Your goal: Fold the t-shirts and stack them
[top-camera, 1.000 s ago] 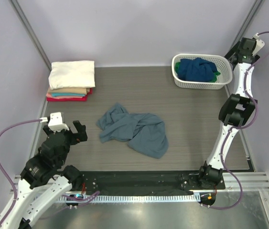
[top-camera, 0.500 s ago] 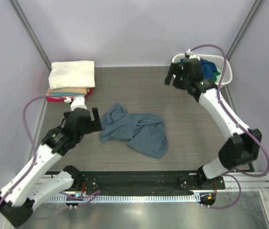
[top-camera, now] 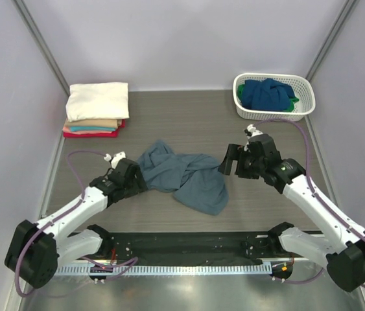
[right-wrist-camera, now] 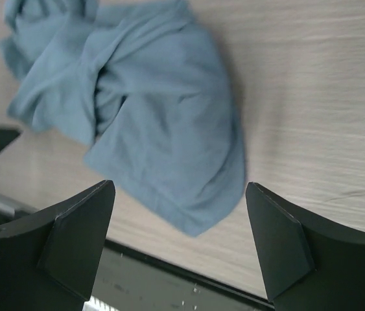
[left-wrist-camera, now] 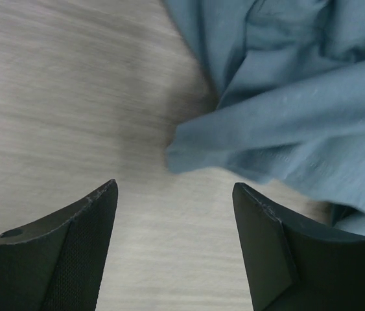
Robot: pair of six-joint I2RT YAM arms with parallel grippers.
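Note:
A slate grey-blue t-shirt [top-camera: 183, 177] lies crumpled on the middle of the table; it also shows in the left wrist view [left-wrist-camera: 286, 97] and the right wrist view [right-wrist-camera: 150, 110]. My left gripper [top-camera: 137, 181] is open and empty, low at the shirt's left edge, with a shirt corner [left-wrist-camera: 176, 155] just ahead of its fingertips. My right gripper [top-camera: 229, 162] is open and empty, above the table at the shirt's right edge. Folded shirts, cream on top with tan, teal and red below, form a stack [top-camera: 96, 109] at the back left.
A white lattice basket [top-camera: 274, 97] at the back right holds dark blue and green shirts. A black strip [top-camera: 188, 245] runs along the table's near edge between the arm bases. Grey walls close in both sides and the back.
Both arms have swung in from the sides and come down to the grey-blue shirt, the left at its left edge, the right at its right edge. The shirt has not moved.

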